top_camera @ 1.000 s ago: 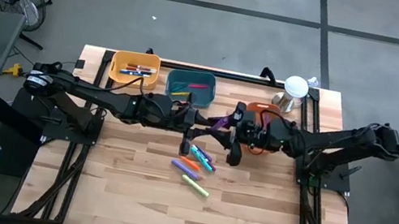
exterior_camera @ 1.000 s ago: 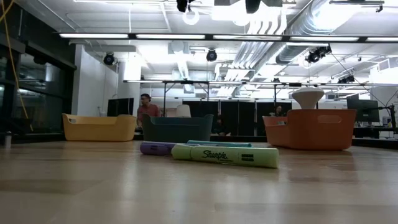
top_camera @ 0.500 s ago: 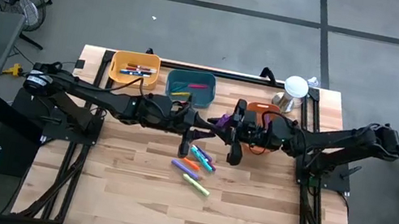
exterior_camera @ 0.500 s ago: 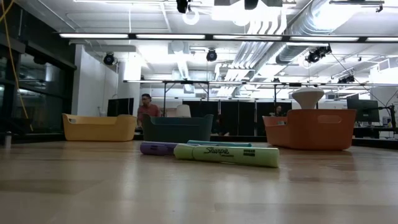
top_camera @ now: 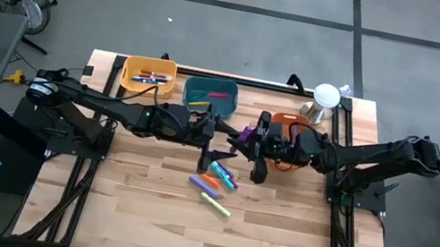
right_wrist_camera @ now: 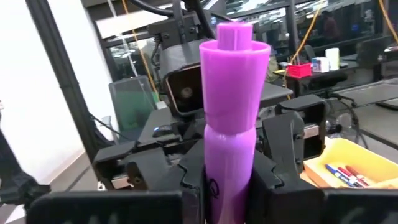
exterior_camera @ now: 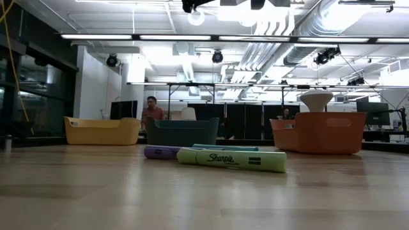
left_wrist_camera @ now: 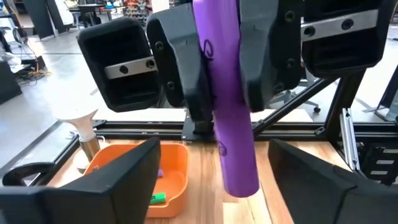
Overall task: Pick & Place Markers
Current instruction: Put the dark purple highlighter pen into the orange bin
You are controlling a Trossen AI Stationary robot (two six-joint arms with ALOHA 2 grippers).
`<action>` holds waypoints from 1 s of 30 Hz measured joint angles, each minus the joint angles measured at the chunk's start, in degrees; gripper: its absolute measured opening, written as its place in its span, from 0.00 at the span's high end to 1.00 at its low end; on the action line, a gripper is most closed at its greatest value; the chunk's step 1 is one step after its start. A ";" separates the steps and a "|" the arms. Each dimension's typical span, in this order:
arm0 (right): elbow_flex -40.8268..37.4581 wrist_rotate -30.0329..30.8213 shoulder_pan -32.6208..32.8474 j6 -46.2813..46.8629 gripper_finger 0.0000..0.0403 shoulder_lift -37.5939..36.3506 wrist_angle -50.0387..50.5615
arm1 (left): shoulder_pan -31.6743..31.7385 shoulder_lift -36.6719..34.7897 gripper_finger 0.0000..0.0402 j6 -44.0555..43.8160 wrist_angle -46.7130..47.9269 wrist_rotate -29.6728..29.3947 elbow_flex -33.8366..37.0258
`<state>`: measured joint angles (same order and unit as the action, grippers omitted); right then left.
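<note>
Both dark six-joint arms stretched inward, meeting over table centre, near the back. I see the left two-finger gripper point(top_camera: 220, 134) w/ fingers point(left_wrist_camera: 118, 180) spread wide apart, not touching anything. Right two-finger gripper point(top_camera: 244, 139) faces it head-on, just beside, fingers point(left_wrist_camera: 180, 68) clamped on a purple cylindrical plastic marker point(left_wrist_camera: 227, 106). Marker sticks out twd left gripper, between its fingers.

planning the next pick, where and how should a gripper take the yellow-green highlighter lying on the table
Grip the yellow-green highlighter around mid-barrel, coming straight down from above. It lies flat and apart from the other markers, so the fingers should straddle its narrow width, set across its diagonal long axis.
</note>
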<state>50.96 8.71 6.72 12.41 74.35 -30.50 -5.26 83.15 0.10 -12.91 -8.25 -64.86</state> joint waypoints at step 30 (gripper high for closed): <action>0.00 2.73 -13.44 15.22 0.88 -12.25 38.44 | 0.89 -11.70 0.33 -1.84 24.01 -8.16 -0.04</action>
<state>50.96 11.44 -6.71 27.63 62.09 7.94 -4.36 71.46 -1.74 11.10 -16.41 -64.90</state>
